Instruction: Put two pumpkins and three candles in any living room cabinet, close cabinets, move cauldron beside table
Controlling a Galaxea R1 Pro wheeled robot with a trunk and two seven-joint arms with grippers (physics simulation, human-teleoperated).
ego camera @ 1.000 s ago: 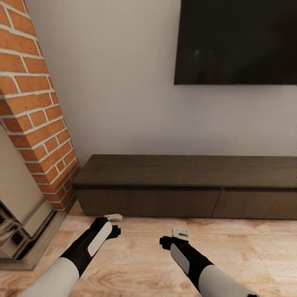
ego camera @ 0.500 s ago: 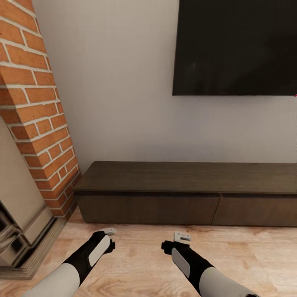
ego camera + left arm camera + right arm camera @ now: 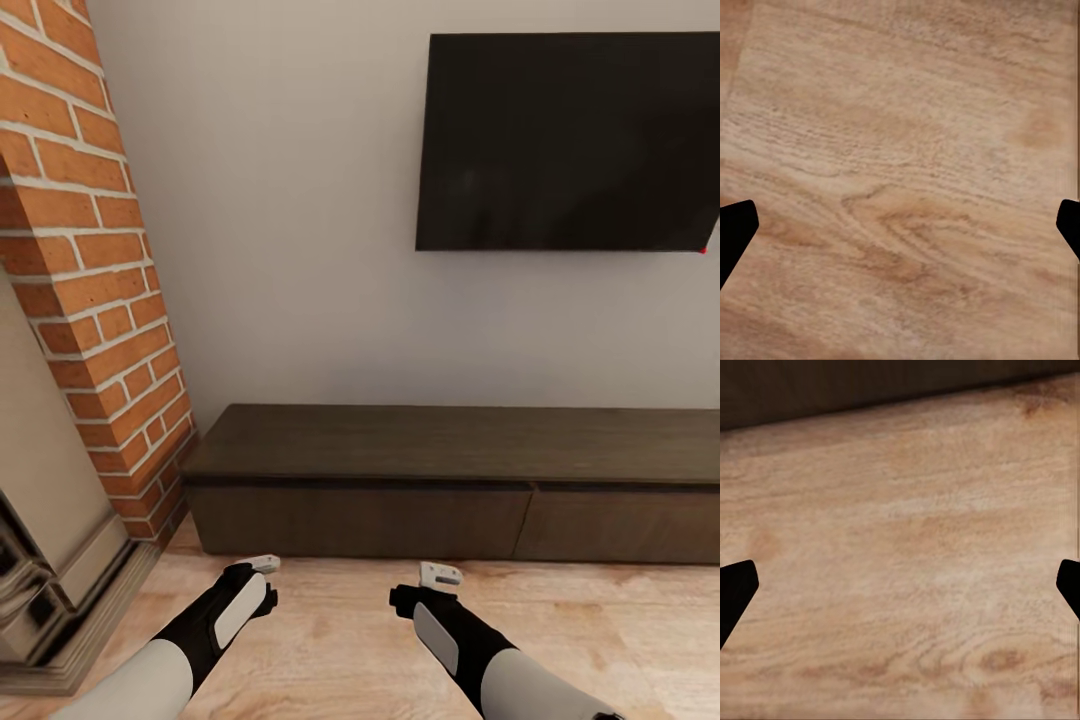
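Below the TV (image 3: 570,140), the cabinet (image 3: 450,495) sits closed; both grippers' fingers (image 3: 733,229) spread, empty.

Head view: we look forward and down from above both arms, facing the pale wall, with the TV (image 3: 570,140) high, the cabinet (image 3: 450,480) across the middle, the brick fireplace (image 3: 90,300) at left.
Left wrist view: we look straight down, close on the plank floor (image 3: 900,165), fingertips (image 3: 733,232) at the edges.
Right wrist view: we look down close at floor (image 3: 907,570), the cabinet's dark base (image 3: 870,386) along one edge.
Shared: we see floor in all three; head and right wrist share the cabinet.
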